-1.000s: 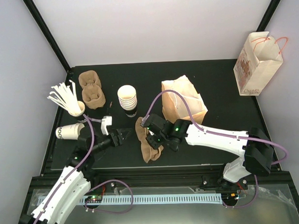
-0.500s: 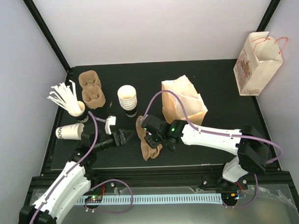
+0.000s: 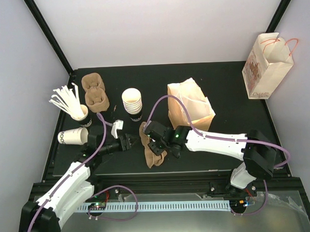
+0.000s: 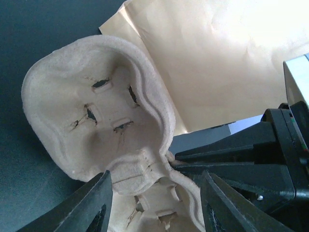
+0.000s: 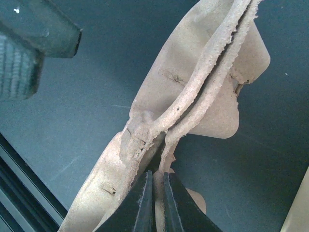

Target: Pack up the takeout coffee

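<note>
A stack of white paper cups (image 3: 131, 102) stands at the back of the mat. Another cup (image 3: 74, 135) lies on its side at the left. A brown pulp cup carrier (image 3: 152, 150) is held on edge at the mat's middle. It shows as two nested layers (image 5: 193, 96), and my right gripper (image 5: 158, 193) is shut on the rim of one layer. My left gripper (image 4: 157, 203) reaches in from the left, jaws open on either side of the carrier's narrow waist (image 4: 140, 169) without touching it. From above, the left gripper (image 3: 133, 141) sits just left of the right gripper (image 3: 157, 144).
More pulp carriers (image 3: 94, 91) lie at the back left. Beside them a cup holds white stirrers (image 3: 65, 101). A brown paper bag (image 3: 190, 104) stands open behind the right arm. A white printed handled bag (image 3: 268, 66) stands off the mat at the far right.
My left gripper has moved right, up to the carrier, and its jaws have narrowed. My right gripper has shifted the carrier slightly left.
</note>
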Robot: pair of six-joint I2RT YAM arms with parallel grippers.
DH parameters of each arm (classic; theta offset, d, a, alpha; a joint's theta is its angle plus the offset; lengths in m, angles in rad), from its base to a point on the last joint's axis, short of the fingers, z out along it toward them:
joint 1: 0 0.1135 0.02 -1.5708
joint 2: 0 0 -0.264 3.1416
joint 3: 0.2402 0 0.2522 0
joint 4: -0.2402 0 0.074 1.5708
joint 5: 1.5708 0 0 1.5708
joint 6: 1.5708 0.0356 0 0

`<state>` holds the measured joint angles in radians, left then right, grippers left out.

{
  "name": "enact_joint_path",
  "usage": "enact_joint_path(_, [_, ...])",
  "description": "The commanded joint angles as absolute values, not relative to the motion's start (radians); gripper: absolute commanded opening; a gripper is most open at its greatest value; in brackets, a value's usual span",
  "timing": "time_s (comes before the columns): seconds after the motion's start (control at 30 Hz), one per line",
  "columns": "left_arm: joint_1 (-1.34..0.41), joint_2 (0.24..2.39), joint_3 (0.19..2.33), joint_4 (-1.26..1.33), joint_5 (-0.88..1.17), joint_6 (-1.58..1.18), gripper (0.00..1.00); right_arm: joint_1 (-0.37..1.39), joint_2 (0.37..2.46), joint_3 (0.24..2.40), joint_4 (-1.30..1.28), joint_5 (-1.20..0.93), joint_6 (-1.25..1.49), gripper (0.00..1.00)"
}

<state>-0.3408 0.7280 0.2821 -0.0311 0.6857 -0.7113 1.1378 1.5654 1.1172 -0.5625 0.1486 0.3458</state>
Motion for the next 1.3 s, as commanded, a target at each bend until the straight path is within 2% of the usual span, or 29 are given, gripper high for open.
enact_joint_path(0.0, [-0.352,0.754,0.341,-0.028,0.702,-0.684,0.53,1.151,1.583,1.146,-0.544,0.174,0.342,0.10])
enact_joint_path(0.57, [-0.441,0.943,0.403,0.025,0.675,-0.686,0.56,1.190,1.615,1.173,-0.551,0.194,0.319,0.11])
enact_joint_path(0.93, [-0.444,0.998,0.420,0.047,0.660,-0.694,0.41,1.195,1.624,1.173,-0.554,0.192,0.314,0.11])
enact_joint_path(1.13, [-0.445,1.018,0.437,0.035,0.662,-0.671,0.22,1.196,1.631,1.175,-0.555,0.193,0.316,0.11])
enact_joint_path(1.27, [-0.445,1.017,0.436,0.011,0.667,-0.660,0.17,1.194,1.648,1.182,-0.583,0.221,0.348,0.11])
